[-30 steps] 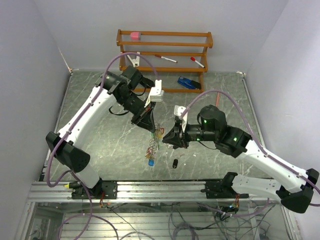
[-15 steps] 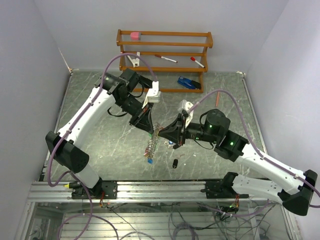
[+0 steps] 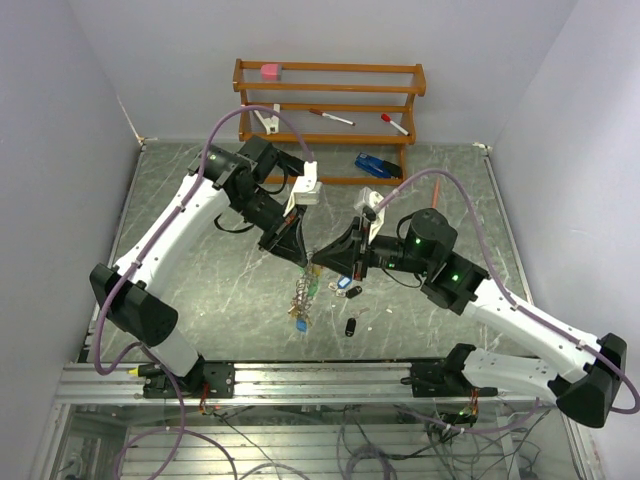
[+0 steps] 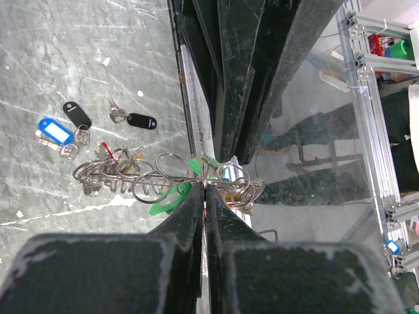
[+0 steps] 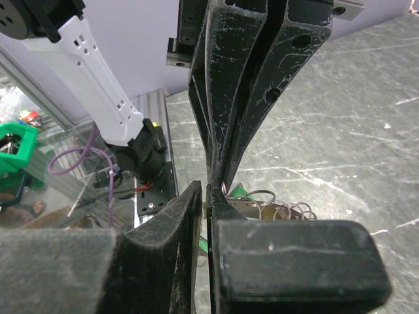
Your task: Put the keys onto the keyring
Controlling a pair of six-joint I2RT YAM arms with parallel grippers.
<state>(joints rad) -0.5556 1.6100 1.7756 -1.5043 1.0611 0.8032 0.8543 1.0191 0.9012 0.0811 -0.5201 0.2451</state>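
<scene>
The keyring (image 4: 163, 171), a thin silvery wire strung with small rings and green tags, hangs above the table. My left gripper (image 4: 206, 188) is shut on its wire. In the top view the left gripper (image 3: 303, 257) holds the top of the dangling cluster (image 3: 302, 296). My right gripper (image 5: 208, 193) meets it tip to tip, its jaws pressed almost together on the keyring (image 5: 275, 208) wire. The right gripper (image 3: 320, 262) comes in from the right. Loose keys lie on the table: a blue-tagged key (image 4: 55, 131) and two black-tagged ones (image 4: 77, 114) (image 4: 142, 121).
A wooden rack (image 3: 330, 95) stands at the back with red-capped pens (image 3: 330, 117), a pink block (image 3: 270, 71) and a blue item (image 3: 377, 166) by its foot. A black-tagged key (image 3: 351, 326) lies near the front rail. White walls close three sides.
My right gripper has swung up and left from the loose keys to the left gripper's tips at the keyring. The left gripper has shifted only a little, still holding the ring.
</scene>
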